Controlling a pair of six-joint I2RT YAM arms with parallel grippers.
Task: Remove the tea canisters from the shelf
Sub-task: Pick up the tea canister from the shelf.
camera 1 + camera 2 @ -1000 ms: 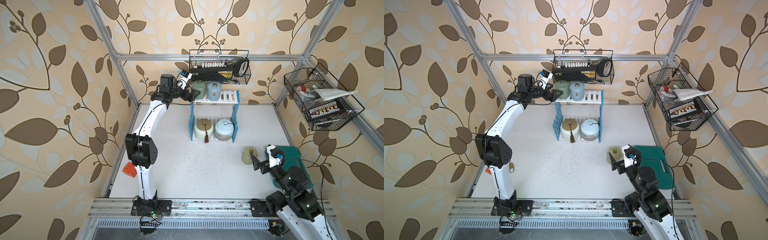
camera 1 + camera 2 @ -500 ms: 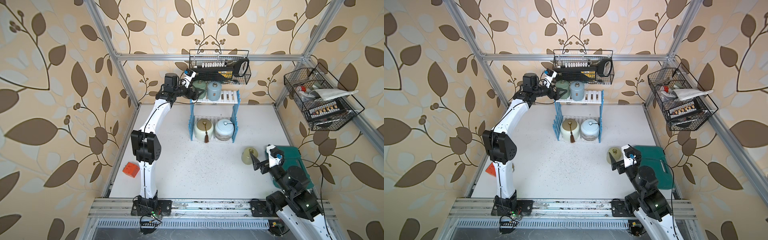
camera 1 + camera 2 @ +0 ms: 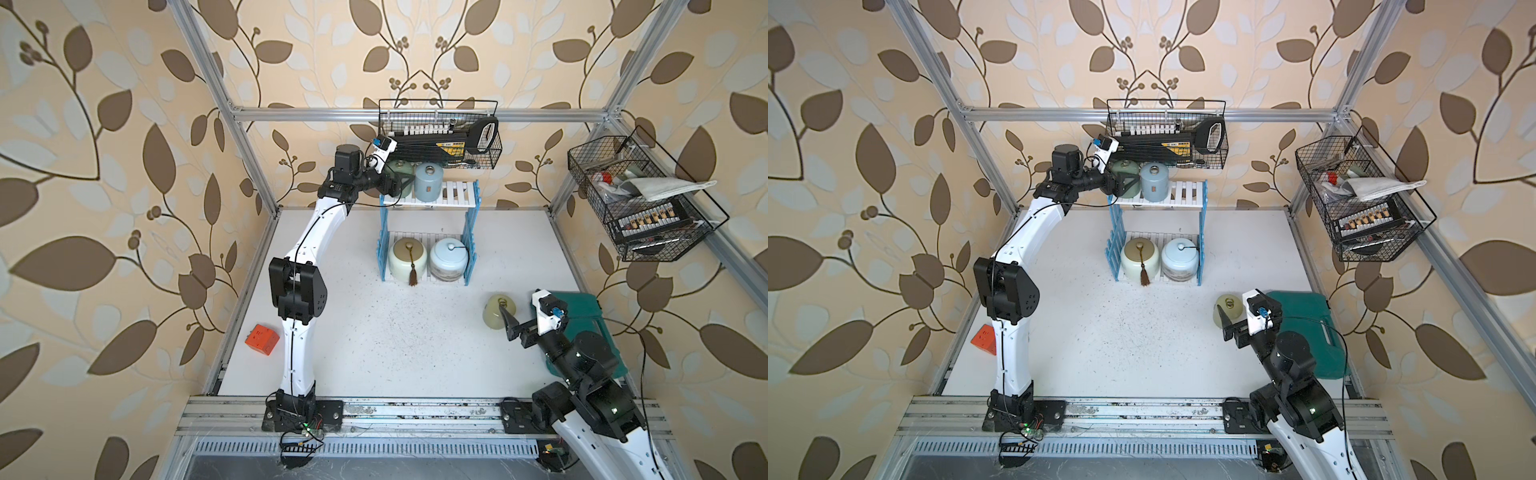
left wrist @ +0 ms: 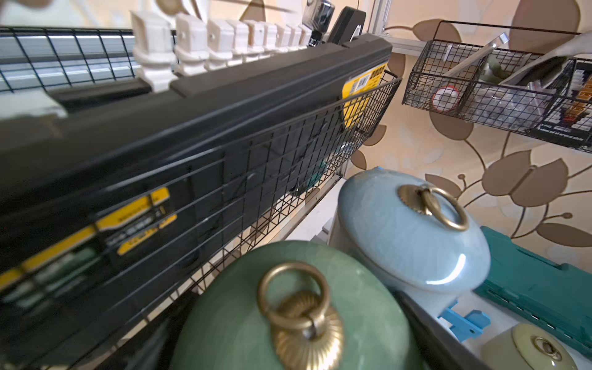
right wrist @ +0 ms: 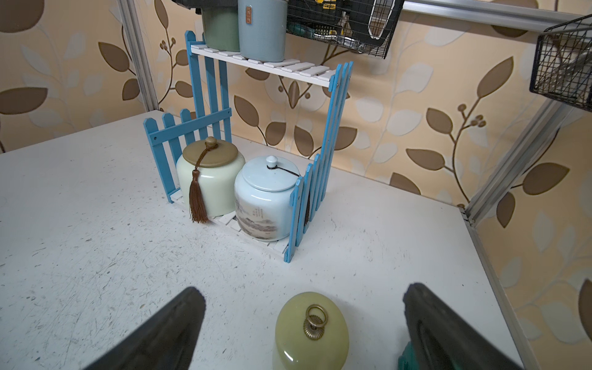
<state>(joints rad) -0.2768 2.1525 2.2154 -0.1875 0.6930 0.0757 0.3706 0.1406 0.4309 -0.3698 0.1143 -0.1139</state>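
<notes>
Glossy green canister (image 4: 224, 320) (crackled glaze), scuffed table (image 5: 96, 224)

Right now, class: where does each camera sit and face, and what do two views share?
Top views: overhead, looking down on the white tabletop; both arms show.
Left wrist: on left arm, facing the dark green ceramic canister; both pincer fingers show.
Right wrist: on right arm, facing the blue-sided slatted shelf; both pincer fingers show.
Both wrist views share the light blue ceramic canister.
</notes>
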